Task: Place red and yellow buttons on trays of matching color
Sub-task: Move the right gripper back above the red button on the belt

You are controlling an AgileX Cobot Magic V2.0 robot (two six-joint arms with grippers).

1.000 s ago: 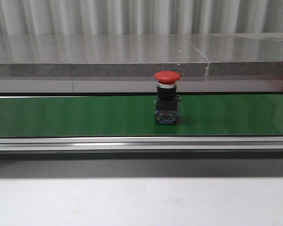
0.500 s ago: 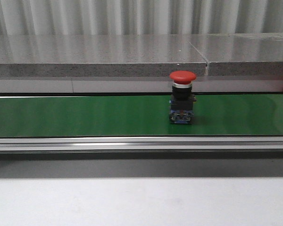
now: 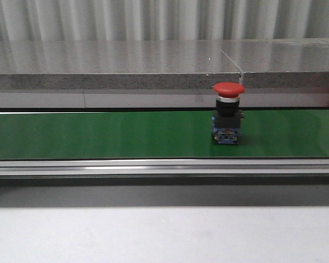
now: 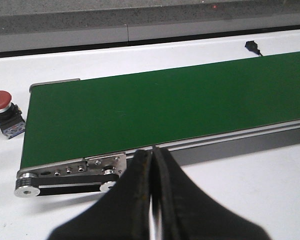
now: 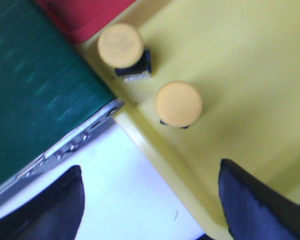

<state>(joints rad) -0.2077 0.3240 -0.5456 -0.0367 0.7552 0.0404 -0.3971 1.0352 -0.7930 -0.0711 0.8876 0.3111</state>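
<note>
A red button [image 3: 228, 112] with a black and blue base stands upright on the green conveyor belt [image 3: 98, 134], right of centre in the front view. Neither gripper shows there. In the left wrist view my left gripper [image 4: 153, 151] is shut with nothing in it, above the white table near the belt's [image 4: 165, 107] end. A second red button [image 4: 4, 112] stands on the table beside that end. My right gripper [image 5: 151, 169] is open and empty over the edge of the yellow tray [image 5: 240, 65]. Two yellow buttons [image 5: 121, 47] [image 5: 179, 103] stand in that tray. A corner of the red tray [image 5: 85, 17] shows behind it.
A grey stone ledge [image 3: 153, 66] runs behind the belt, and an aluminium rail [image 3: 153, 166] along its front. A small black object [image 4: 252, 47] lies on the table beyond the belt. The belt's [image 5: 30, 85] end meets the yellow tray's corner.
The red button on the belt has travelled to the right, from about the middle of the front view to right of centre. It stays upright.
</note>
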